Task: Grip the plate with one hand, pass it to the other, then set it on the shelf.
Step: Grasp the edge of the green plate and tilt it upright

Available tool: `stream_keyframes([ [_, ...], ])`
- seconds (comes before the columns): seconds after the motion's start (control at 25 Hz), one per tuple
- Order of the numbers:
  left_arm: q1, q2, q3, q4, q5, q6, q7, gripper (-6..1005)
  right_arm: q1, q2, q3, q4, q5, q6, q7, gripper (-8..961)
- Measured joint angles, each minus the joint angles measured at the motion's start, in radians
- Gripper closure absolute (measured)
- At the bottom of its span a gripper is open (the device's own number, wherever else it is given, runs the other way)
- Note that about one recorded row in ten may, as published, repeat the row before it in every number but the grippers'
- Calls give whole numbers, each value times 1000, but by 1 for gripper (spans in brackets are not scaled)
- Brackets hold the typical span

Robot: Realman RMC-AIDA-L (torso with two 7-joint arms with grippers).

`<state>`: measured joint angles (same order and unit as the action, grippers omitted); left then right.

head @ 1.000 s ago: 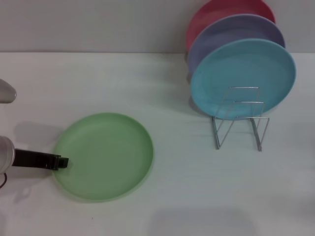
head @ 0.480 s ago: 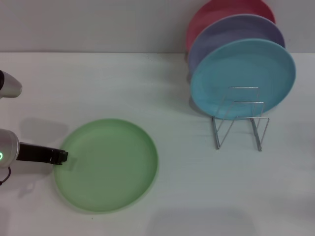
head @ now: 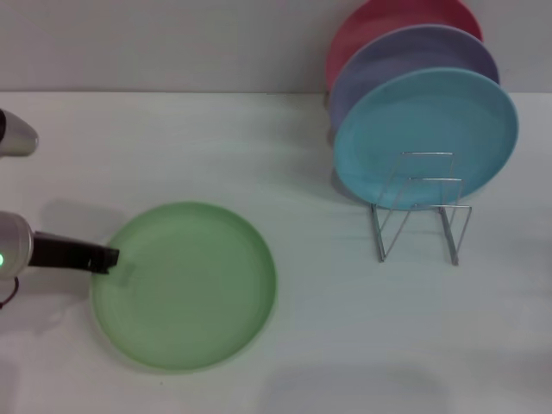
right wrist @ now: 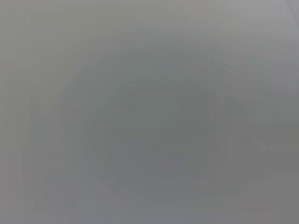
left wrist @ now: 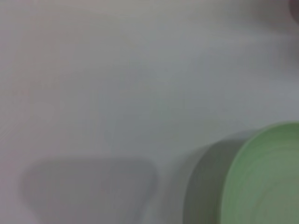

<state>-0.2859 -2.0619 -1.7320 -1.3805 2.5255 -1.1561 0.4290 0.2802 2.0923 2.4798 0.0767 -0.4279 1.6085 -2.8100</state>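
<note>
The light green plate (head: 190,289) lies at the front left of the white table, its left edge raised a little over a shadow. My left gripper (head: 110,258), slim and black on a silver-grey arm with a green light, reaches in from the left and is shut on the plate's left rim. The left wrist view shows the plate's rim (left wrist: 266,182) with a shadow beneath it. The silver wire rack (head: 420,211) stands at the right, its front slots free. My right gripper is out of view; its wrist view shows only a bare grey surface.
In the rack's back slots stand a light blue plate (head: 427,138), a lavender plate (head: 414,56) and a red plate (head: 392,21), all upright. The white table (head: 285,172) meets a grey wall behind.
The green plate has shifted slightly right and toward me and looks larger, its left edge lifted. My left gripper has moved up and a little back with the rim.
</note>
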Motion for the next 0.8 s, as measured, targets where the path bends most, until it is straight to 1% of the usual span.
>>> stream_keyframes([
  [0.04, 0, 0, -5, -9, 0, 1, 4, 932, 0, 0, 0, 0, 0, 0, 0, 127],
  [0.08, 0, 0, -7, -16, -1, 1, 6, 934, 2, -1, -15, 7, 0, 29, 22, 127],
  [0.12, 0, 0, -10, -45, -1, 1, 12, 936, 9, -5, -66, 38, 0, 79, 70, 127],
  [0.16, 0, 0, -10, -45, -1, 1, 12, 939, 9, -5, -66, 38, 0, 79, 70, 127],
  [0.2, 0, -1, -10, -57, -1, 1, 14, 941, 13, -7, -91, 57, 0, 95, 94, 127],
  [0.28, 0, -1, -11, -78, -1, 2, 17, 945, 32, -9, -145, 110, 0, 95, 171, 126],
  [0.32, 1, -1, -11, -99, -1, 4, 23, 947, 57, -14, -196, 159, -8, 69, 260, 126],
  [0.36, 1, -1, -11, -99, -1, 4, 23, 949, 57, -14, -196, 159, -8, 69, 260, 126],
  [0.4, 2, -1, -10, -112, -1, 4, 25, 951, 70, -16, -229, 197, -20, 42, 310, 126],
  [0.48, 6, -2, -7, -140, -2, 5, 27, 954, 79, -16, -292, 311, -61, -43, 385, 126],
  [0.52, 12, -3, -5, -168, -2, 5, 27, 955, 82, -13, -374, 460, -115, -174, 463, 127],
  [0.56, 12, -3, -5, -168, -2, 5, 27, 956, 82, -13, -374, 460, -115, -174, 463, 127],
  [0.6, 17, -3, -5, -183, -2, 6, 27, 958, 82, -14, -416, 522, -134, -234, 504, 128],
  [0.68, 25, -3, -6, -204, -3, 6, 27, 959, 79, -18, -504, 668, -185, -381, 627, 128],
  [0.72, 28, -3, -7, -216, -3, 6, 27, 959, 77, -21, -560, 819, -278, -522, 782, 129],
  [0.76, 31, -3, -9, -231, -4, 6, 27, 958, 77, -21, -560, 819, -278, -522, 782, 129],
  [0.8, 33, -3, -9, -242, -4, 8, 27, 958, 78, -21, -575, 892, -361, -595, 889, 130],
])
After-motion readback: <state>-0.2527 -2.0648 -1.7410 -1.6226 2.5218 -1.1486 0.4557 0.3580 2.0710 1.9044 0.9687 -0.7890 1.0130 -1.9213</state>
